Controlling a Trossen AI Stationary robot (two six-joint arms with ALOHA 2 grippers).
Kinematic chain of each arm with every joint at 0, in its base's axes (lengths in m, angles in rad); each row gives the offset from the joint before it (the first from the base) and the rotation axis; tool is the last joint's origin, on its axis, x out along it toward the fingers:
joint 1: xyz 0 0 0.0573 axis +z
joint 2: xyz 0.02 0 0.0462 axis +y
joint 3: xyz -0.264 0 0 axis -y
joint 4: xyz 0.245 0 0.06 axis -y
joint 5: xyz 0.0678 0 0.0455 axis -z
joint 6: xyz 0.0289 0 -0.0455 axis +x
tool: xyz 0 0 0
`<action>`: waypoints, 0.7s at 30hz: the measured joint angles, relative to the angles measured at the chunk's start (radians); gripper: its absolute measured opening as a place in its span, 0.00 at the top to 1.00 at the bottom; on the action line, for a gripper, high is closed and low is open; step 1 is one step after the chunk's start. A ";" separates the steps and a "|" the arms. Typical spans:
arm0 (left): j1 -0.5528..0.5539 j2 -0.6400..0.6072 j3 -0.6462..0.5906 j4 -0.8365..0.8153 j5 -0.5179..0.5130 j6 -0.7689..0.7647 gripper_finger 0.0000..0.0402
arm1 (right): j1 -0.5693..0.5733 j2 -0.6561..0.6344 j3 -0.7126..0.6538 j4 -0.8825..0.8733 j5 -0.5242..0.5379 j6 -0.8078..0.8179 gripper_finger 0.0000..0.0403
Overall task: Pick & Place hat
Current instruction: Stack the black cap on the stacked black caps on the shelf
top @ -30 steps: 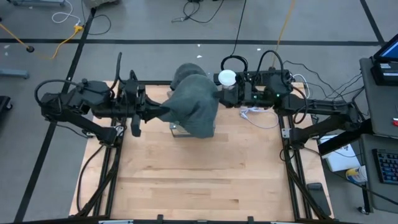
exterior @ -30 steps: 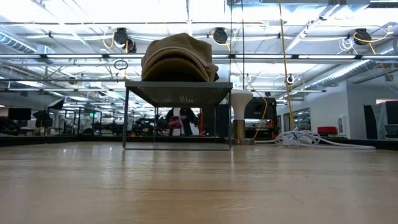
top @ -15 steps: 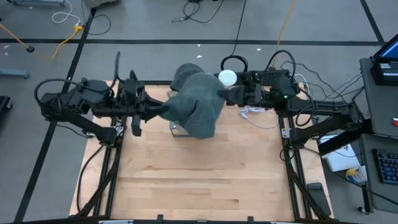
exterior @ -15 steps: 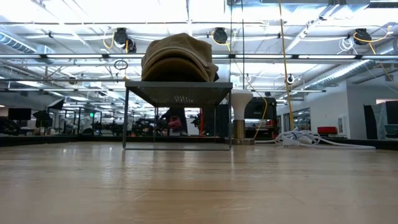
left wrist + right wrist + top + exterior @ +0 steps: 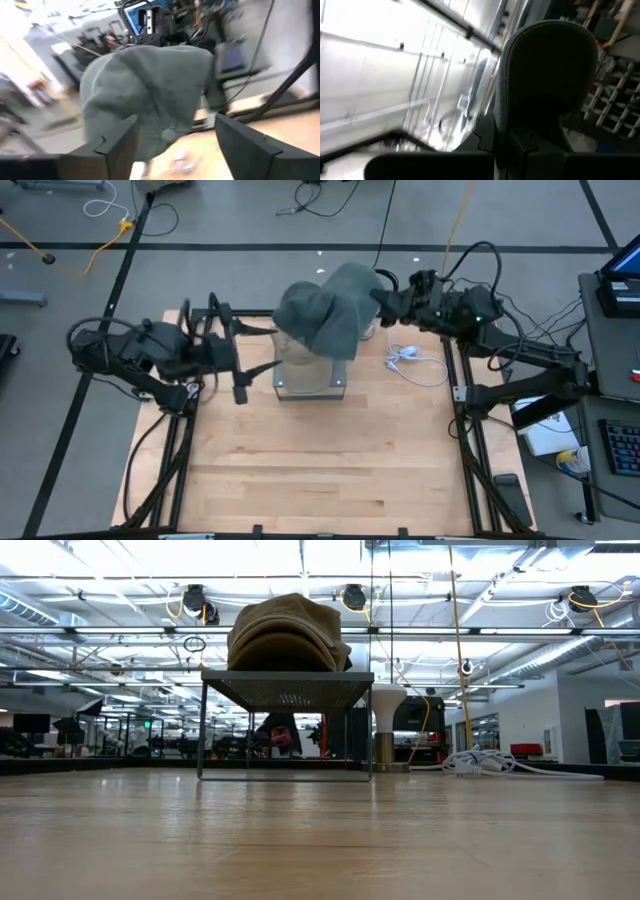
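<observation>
Hat (image 5: 325, 318): grey-green soft cloth, slack and folded. You see it hanging from the right claw over the far part of the rack, its loose end draped toward the left claw.
Hat up close: in the left wrist view the hat (image 5: 150, 90) is a rounded, creased dome with a small button near its lower edge.
Right claw (image 5: 378, 298): pressed together, pinching the hat at its edge. In the right wrist view the cloth (image 5: 545, 85) rises straight out from between the dark fingers (image 5: 520, 150).
Left claw (image 5: 262, 367): spread wide and holding nothing. The hat hangs just beyond its fingers (image 5: 117, 145), apart from them.
Rack (image 5: 310, 382): a small mesh stand on thin legs, under the hat and between the two claws. In the low view you see stacked tan caps (image 5: 287, 632) resting on the rack (image 5: 285, 690).
Cable (image 5: 408, 358): a white coil lying on the table below the right claw.
Table (image 5: 320, 470): bare wood across the whole near half, well apart from both claws.
Edges: both arms reach in from the side rails at the far end, and the rack sits near the far edge.
</observation>
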 joint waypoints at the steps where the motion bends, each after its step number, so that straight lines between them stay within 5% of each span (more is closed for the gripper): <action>1: -0.009 0.009 0.000 0.006 -0.036 0.050 0.33 | -0.010 0.000 0.000 0.000 0.012 0.015 0.99; 12: -0.055 0.152 0.000 0.211 -0.502 0.598 0.24 | -0.067 0.006 0.000 0.022 0.045 0.126 0.98; 21: -0.041 0.244 0.000 0.239 -0.641 0.879 0.23 | -0.066 0.006 0.001 0.044 0.043 0.154 0.98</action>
